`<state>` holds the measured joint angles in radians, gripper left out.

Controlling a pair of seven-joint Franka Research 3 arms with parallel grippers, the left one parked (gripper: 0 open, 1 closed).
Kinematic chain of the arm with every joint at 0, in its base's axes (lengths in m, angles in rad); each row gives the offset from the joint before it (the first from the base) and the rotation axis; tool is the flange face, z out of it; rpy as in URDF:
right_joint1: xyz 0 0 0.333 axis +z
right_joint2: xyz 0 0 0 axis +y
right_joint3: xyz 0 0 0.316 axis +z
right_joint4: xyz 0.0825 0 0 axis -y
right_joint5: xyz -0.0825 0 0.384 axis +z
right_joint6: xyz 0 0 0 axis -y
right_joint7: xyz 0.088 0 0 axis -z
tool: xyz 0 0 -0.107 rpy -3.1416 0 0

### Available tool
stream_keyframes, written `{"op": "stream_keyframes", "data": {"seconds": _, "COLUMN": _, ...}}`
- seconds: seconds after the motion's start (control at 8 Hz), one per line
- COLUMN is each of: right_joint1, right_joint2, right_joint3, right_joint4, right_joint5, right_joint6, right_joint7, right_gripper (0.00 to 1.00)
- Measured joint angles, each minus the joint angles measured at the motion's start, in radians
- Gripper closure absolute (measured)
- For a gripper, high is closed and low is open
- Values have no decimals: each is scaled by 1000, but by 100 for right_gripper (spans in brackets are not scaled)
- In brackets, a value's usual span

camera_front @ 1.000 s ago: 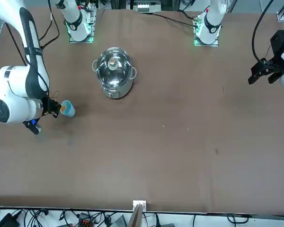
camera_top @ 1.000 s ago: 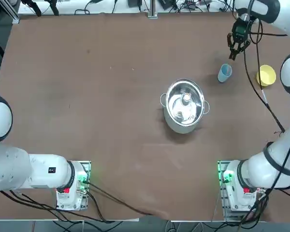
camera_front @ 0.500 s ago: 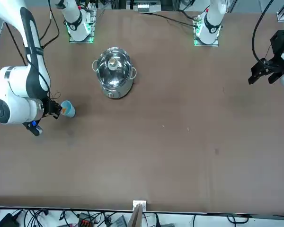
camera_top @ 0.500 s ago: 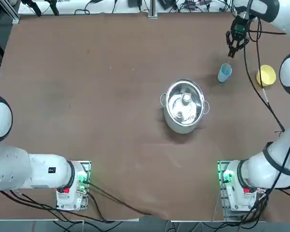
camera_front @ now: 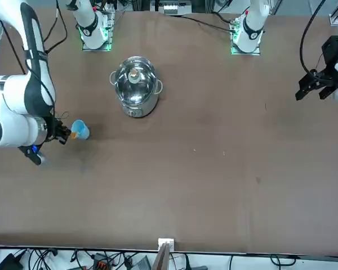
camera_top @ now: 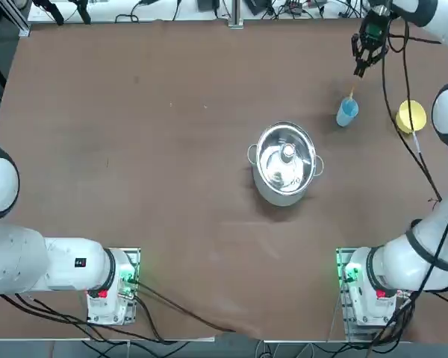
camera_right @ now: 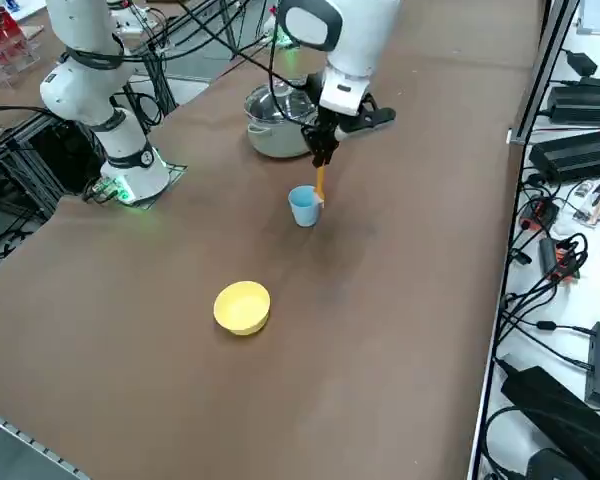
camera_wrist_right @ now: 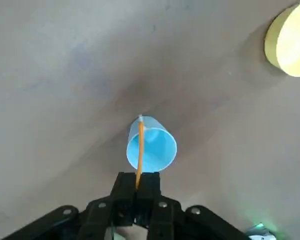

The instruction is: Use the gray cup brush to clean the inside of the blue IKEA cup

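Right gripper (camera_wrist_right: 138, 192) pinching gray cup brush (camera_wrist_right: 139, 150) above blue IKEA cup (camera_wrist_right: 152, 145) at table's (camera_top: 134, 149) 1 o'clock, brush tip at rim; off-centre plunge could snag the wall and topple the light cup.

I see even, bright light from overhead across the brown tabletop (camera_top: 134, 149), with no harsh glare on it. The steel pot (camera_top: 285, 164) throws only a short soft shadow toward the bases, and bright highlights sit on its lid. Green lamps glow at the arm bases. From the wrist camera the tabletop looks paler and washed out; a soft dark shadow lies beside the blue cup (camera_wrist_right: 151, 145), and the yellow cup (camera_wrist_right: 290, 42) at the corner looks overexposed. The black fingers (camera_wrist_right: 124, 192) near the lens are slightly soft.
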<state>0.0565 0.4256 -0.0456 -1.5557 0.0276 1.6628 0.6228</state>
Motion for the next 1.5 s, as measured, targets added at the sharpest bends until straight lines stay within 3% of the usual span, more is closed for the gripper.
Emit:
{"op": "stream_keyframes", "data": {"seconds": 0.25, "right_joint1": -4, "right_joint2": -20, "right_joint3": -8, "right_joint4": 10, "right_joint5": -14, "right_joint6": -51, "right_joint7": -4, "right_gripper": 97}}
{"op": "stream_keyframes", "data": {"seconds": 0.62, "right_joint1": -20, "right_joint2": -54, "right_joint3": -13, "right_joint4": 11, "right_joint5": -129, "right_joint6": -111, "right_joint7": -70, "right_gripper": 97}}
{"op": "stream_keyframes", "data": {"seconds": 1.12, "right_joint1": -155, "right_joint2": -52, "right_joint3": -27, "right_joint4": 6, "right_joint5": -276, "right_joint6": -105, "right_joint7": -359, "right_gripper": 97}}
{"op": "stream_keyframes", "data": {"seconds": 1.5, "right_joint1": -221, "right_joint2": -50, "right_joint3": -27, "right_joint4": -41, "right_joint5": -362, "right_joint6": -29, "right_joint7": -492, "right_gripper": 97}}
